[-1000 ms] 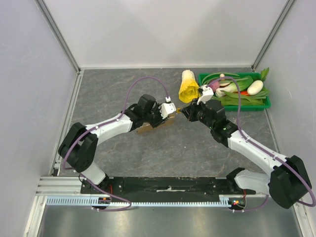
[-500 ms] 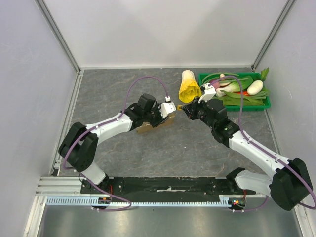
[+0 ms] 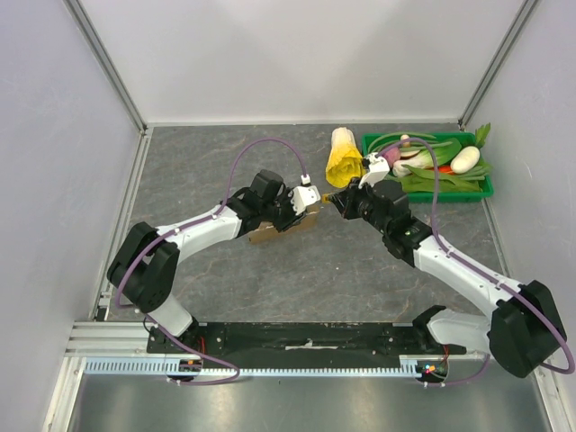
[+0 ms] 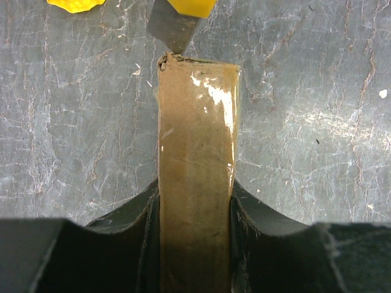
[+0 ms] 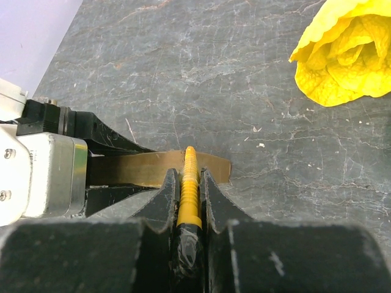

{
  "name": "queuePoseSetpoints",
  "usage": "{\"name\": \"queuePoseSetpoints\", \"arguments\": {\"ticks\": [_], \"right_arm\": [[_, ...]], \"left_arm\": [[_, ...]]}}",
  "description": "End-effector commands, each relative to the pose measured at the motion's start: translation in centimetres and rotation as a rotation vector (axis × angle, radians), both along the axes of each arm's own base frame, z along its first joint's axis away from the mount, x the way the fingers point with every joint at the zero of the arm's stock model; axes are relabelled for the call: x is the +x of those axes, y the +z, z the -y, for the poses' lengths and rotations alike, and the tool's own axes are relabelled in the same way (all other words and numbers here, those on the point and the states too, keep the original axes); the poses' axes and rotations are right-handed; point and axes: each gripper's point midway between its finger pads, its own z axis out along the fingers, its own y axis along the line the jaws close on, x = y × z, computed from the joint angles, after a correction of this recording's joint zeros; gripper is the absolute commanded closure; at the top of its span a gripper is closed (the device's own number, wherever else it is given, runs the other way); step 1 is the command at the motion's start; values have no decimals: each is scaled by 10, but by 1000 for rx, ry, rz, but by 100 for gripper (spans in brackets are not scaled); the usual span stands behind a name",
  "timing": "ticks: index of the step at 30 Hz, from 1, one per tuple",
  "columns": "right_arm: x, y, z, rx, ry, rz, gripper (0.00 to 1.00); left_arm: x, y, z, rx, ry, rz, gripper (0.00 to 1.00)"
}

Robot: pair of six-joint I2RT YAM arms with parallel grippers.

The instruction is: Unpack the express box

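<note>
The express box [image 3: 281, 229] is a flat brown cardboard mailer with shiny tape, held on edge just above the table. My left gripper [image 3: 297, 211] is shut on it; in the left wrist view the fingers [image 4: 146, 204] clamp both faces of the box [image 4: 197, 152]. My right gripper [image 3: 342, 203] is shut on a yellow ribbed cutter [image 5: 190, 180]. Its grey blade [image 4: 173, 30] touches the box's far end corner. The box [image 5: 131, 168] lies just beyond the right fingertips [image 5: 170, 183].
A yellow crumpled leafy vegetable [image 3: 343, 158] lies behind the grippers; it also shows in the right wrist view [image 5: 345, 55]. A green tray [image 3: 450, 193] of vegetables stands at the back right. White walls enclose the grey stone table.
My right gripper with the cutter has shifted slightly up-left and back at the box's end. My left gripper keeps the box almost still.
</note>
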Motion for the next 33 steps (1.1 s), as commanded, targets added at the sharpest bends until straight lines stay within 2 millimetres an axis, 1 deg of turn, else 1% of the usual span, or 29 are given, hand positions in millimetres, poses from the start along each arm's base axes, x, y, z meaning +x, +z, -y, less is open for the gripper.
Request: {"name": "queuePoseSetpoints", "arguments": {"ticks": [1, 4, 8, 12, 15, 17, 22, 33], "right_arm": [[3, 15, -10, 41, 33, 31, 100], [1, 15, -11, 48, 36, 29, 100], [1, 22, -6, 53, 17, 45, 100], [-2, 35, -3, 62, 11, 74, 100], [-3, 38, -2, 61, 12, 78, 100], [-3, 36, -2, 55, 13, 75, 100], [-2, 24, -2, 40, 11, 48, 100], [0, 6, -6, 31, 14, 16, 100]], "left_arm": [[-34, -43, -11, 70, 0, -204, 68], [-34, -45, -11, 70, 7, -211, 68], [-33, -46, -12, 73, 11, -215, 68], [-33, -46, -14, 77, 16, -218, 68], [-33, -46, -13, 75, 18, -216, 68], [-33, -46, -13, 76, 15, -219, 68], [-33, -46, -13, 73, 15, -221, 68], [-35, -48, -14, 76, 17, -233, 68]]}}
